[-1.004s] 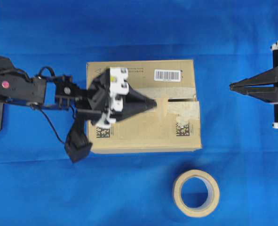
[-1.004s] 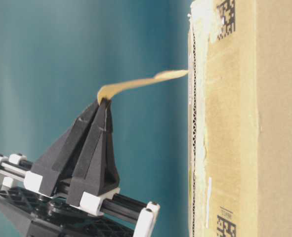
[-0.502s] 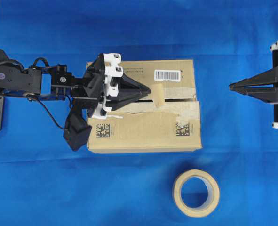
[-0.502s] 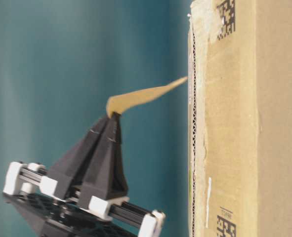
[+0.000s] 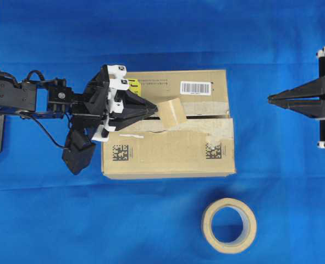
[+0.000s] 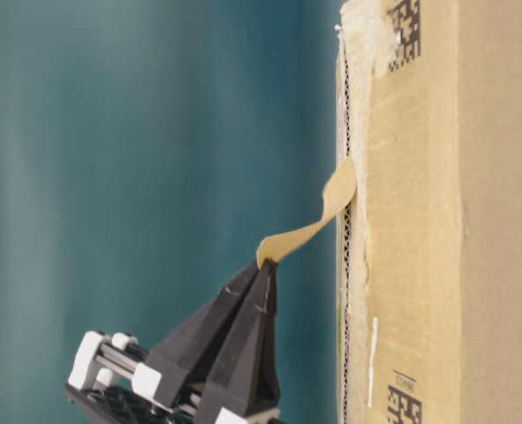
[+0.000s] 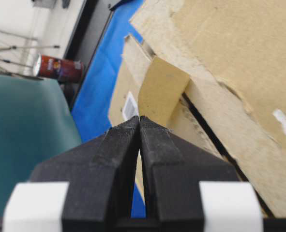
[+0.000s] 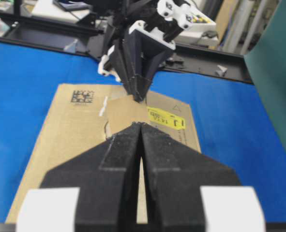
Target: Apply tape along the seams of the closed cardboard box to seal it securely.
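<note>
The cardboard box lies on the blue cloth, its seams running left to right between the top flaps, edged with torn pale remnants. My left gripper hovers over the box's left half, shut on one edge of the tape. This tan piece curls away from the jaws, and its far end touches the box top beside the slit. The table-level view shows the tape bending from the fingertips to the box. My right gripper stays slightly open and empty over the cloth, right of the box.
A tan tape roll lies on the cloth in front of the box's right end. A yellow sticker and a white barcode label sit along the box's far edge. A red can stands off the table.
My left gripper has drawn back to the left along the box top, still holding the tape, which now curls with its far end against the box. The right arm has not moved.
</note>
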`<state>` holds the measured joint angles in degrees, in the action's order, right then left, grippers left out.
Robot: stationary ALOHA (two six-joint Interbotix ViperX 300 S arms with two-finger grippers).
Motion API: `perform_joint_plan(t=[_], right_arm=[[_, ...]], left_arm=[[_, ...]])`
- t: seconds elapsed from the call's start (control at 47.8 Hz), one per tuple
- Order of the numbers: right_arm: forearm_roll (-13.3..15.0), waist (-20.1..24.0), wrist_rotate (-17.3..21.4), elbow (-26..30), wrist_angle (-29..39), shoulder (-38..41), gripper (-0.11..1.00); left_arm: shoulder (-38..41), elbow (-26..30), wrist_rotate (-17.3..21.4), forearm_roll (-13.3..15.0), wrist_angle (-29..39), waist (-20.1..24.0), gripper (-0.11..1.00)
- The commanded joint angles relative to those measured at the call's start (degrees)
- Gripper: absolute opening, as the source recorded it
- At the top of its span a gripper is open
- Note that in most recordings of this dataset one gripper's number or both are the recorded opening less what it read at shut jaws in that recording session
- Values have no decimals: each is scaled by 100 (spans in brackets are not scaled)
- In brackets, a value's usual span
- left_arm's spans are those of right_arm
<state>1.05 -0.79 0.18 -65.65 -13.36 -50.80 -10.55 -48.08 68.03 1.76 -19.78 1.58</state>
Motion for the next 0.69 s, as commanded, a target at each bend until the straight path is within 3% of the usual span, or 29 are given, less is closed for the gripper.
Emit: perform_joint_plan(t=[0.0,0.669], right_arm=[[-9,-18,-9,149,-26,70,1],[-176,-35,44,527,-246,949,1]], left_arm=[[-141,18,-18,-9,-26,0,0],[167,-18,-18,-9,-18,26,0]])
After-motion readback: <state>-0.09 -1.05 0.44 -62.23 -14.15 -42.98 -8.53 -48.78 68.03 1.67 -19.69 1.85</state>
